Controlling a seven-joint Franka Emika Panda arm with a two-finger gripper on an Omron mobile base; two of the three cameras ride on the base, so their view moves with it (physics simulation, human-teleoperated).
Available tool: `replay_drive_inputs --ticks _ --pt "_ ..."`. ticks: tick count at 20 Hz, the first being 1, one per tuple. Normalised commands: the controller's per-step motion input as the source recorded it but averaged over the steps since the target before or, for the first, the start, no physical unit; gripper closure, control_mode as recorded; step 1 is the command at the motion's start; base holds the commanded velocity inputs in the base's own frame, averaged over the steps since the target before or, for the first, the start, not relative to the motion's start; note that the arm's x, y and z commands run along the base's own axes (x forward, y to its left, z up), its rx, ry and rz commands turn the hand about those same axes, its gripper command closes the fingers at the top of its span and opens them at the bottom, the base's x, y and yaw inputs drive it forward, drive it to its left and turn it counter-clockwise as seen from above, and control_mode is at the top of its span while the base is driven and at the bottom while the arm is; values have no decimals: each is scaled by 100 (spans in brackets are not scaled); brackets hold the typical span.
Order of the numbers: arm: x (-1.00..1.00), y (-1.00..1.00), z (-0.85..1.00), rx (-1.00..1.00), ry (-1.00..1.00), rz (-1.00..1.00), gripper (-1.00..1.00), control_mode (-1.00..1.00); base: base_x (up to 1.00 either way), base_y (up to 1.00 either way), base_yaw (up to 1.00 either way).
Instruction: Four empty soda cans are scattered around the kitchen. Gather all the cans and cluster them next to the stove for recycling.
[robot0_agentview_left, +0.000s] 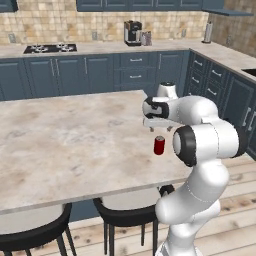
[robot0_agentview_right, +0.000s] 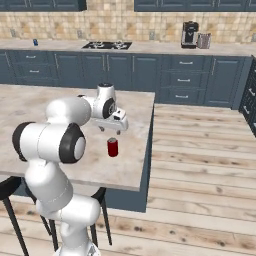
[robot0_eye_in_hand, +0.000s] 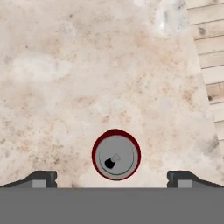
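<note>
The small red soda can with a silvery top stands upright at the hand view's lower centre on the marbled island counter. The end effector, spread wide above it, should descend straight, centring the can before closing.

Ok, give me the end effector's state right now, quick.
End effector: open, holding nothing, poised above the upright red can on the island counter.
</note>
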Motion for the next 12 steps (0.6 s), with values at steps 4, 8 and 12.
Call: replay_drive_inputs --ticks 4,8,12 --pt "0 4 -19 0 0 0 -100 -100 0 0 0" --pt "0 0 -52 0 0 1 -100 -100 0 0 0" --pt "0 0 -43 0 0 0 -100 -100 0 0 0"
